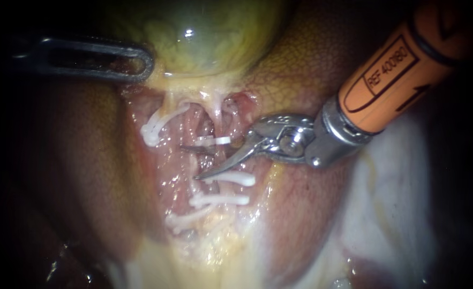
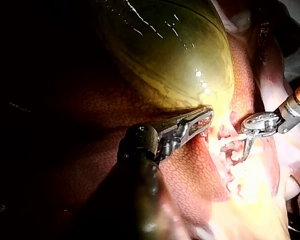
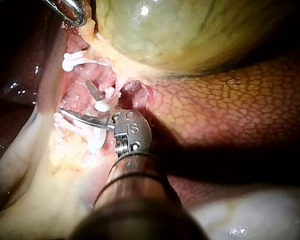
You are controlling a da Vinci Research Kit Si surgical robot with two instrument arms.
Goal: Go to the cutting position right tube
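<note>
**Open blades astride the right tube**

In the endoscope view the right instrument (image 1: pixel 190 162) comes in from the upper right. Its two curved blades stand apart around the right tube (image 1: pixel 217 119), in the stretch between the upper clip (image 1: pixel 215 141) and the next clip (image 1: pixel 235 179) below it. I cannot tell whether either blade touches the tube. The right wrist view shows the spread more plainly, with one blade on each side of the clipped strand.

The endoscope shows only one slotted jaw of the left instrument (image 1: pixel 145 61). The left wrist view shows both jaws (seen side-on), clamped on the lower edge of the gallbladder (image 1: pixel 204 37) where it meets the liver (image 1: pixel 86 160). That view also shows the two instruments well apart.
</note>
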